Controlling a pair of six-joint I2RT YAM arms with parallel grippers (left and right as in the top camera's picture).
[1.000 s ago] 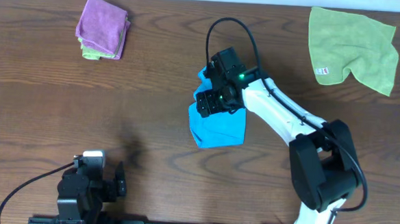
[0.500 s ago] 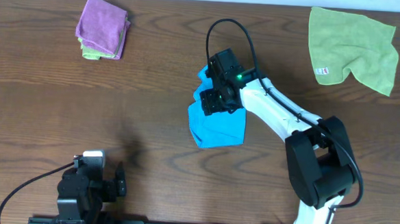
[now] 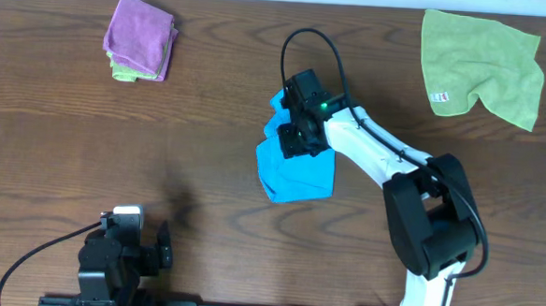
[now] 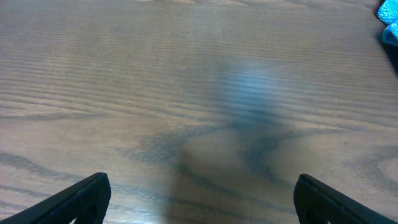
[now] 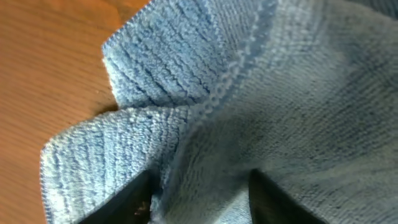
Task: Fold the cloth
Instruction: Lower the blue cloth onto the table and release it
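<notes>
The sky-blue cloth lies partly folded and bunched near the table's middle. My right gripper sits on its upper part. In the right wrist view the cloth fills the frame, and a raised fold is between the fingers of the right gripper, which is closing on it. My left gripper rests at the table's front left, open and empty. In the left wrist view the left gripper shows spread fingers over bare wood. A corner of the cloth shows at the top right of that view.
A purple folded cloth on a yellow-green one lies at the back left. A yellow-green cloth with a small white tag lies at the back right. The wooden table is bare to the left of the blue cloth.
My right gripper has lowered slightly onto the cloth. The cloth's outline and the left arm have not changed.
</notes>
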